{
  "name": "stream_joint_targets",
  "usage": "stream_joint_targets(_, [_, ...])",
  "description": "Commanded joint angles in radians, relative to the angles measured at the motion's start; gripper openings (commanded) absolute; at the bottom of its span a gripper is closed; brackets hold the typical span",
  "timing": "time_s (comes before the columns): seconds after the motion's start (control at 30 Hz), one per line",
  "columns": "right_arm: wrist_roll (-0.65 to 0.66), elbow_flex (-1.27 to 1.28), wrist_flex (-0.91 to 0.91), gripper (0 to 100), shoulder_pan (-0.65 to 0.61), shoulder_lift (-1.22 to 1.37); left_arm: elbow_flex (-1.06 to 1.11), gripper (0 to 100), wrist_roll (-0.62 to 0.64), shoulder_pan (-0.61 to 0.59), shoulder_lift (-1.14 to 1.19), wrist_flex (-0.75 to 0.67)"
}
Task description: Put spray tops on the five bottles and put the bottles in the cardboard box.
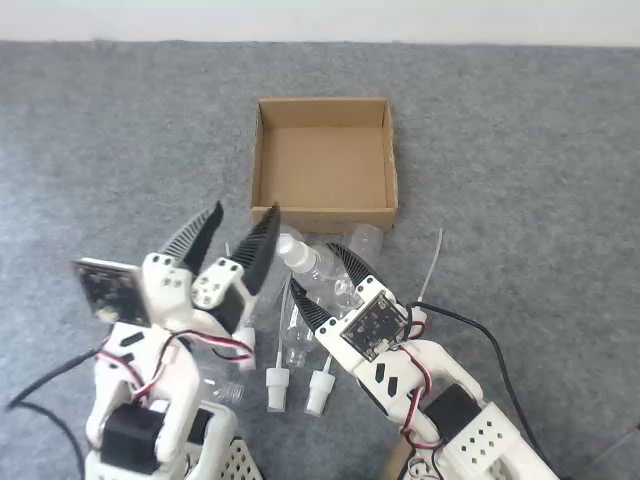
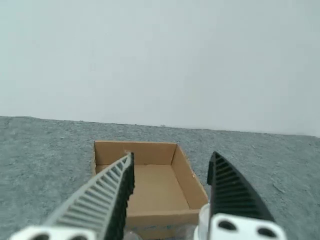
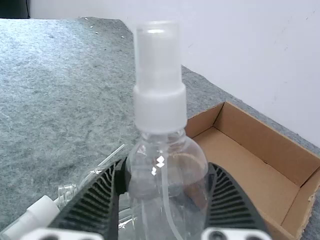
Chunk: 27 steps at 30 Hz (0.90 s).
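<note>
Cardboard box point(image 1: 322, 216): upper centre, bare floor showing.
Bottle point(image 3: 165, 165): one capped, just below the box.
Right fingers point(image 1: 350, 262): clamped on it.
Left fingers point(image 1: 192, 233): spread wide, holding nothing.
Loose spray tops point(image 1: 277, 383): two, lower centre.

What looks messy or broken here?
Nothing looks broken or spilled. Loose spray tops just lie flat on the carpet, waiting, and the right gripper grips one capped bottle.

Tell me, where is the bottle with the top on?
The bottle is in the right end effector, just in front of the box's near wall in the high view, beside the left end effector.
</note>
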Motion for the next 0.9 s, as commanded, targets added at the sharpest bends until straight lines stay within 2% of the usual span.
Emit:
stream_joint_targets(0.0, [0.008, 0.015, -0.022, 9.7, 0.002, -0.024, -0.045, 22, 0.048, -0.072, -0.005, 0.003])
stream_joint_targets(0.3, [0.005, -0.035, -0.024, 9.7, 0.005, -0.024, 0.022, 22, 0.068, -0.078, -0.005, -0.009])
stream_joint_targets(0.57, [0.005, -0.072, -0.022, 9.7, 0.005, -0.024, 0.13, 22, 0.068, -0.078, -0.005, -0.153])
stream_joint_targets(0.7, [-0.003, -0.077, -0.024, 9.7, 0.005, -0.024, 0.156, 22, 0.069, -0.077, -0.003, -0.172])
stream_joint_targets(0.87, [-0.041, -0.097, -0.022, 9.7, 0.027, -0.025, 0.18, 22, 0.068, 0.003, -0.003, -0.172])
